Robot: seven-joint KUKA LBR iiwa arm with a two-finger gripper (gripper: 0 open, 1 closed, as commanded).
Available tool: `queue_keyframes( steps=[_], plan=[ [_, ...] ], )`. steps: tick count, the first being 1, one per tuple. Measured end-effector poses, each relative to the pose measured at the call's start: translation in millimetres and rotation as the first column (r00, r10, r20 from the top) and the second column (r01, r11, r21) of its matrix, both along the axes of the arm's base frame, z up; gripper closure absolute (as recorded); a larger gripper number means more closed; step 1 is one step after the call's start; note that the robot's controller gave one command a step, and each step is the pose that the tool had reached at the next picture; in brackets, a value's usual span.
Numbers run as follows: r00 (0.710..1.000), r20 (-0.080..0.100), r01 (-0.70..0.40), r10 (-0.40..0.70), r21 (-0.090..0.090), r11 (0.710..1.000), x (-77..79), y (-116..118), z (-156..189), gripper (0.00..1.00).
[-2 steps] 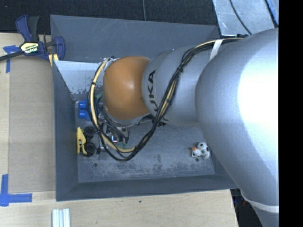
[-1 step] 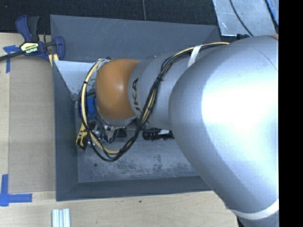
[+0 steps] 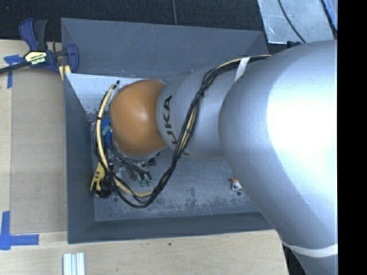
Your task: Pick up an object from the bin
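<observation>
claw [image 3: 127, 173] low at bin [image 3: 77, 153] left side, under orange wrist cover [image 3: 135, 116] | grip: cannot tell | small orange-white piece [image 3: 235, 184] lying well apart, right floor

Bright light from above, glare on silver arm [image 3: 292, 113], shadowed bin [image 3: 200, 202] floor
</observation>
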State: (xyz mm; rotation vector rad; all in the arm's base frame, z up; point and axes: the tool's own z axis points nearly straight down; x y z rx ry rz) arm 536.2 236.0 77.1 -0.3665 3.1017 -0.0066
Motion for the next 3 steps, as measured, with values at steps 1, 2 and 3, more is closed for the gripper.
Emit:
queue_keyframes(
  steps=[1, 2, 3],
  plan=[
    [0.995, 0.001, -0.097, 0.097, 0.0, 0.995, -3.1, 3, -1, 1.0],
    [0.996, -0.002, -0.093, 0.093, 0.001, 0.996, -5.3, 3, 8, 1.0],
    [0.995, -0.008, -0.095, 0.095, -0.001, 0.995, -7.1, 3, 42, 1.0]
  ],
)
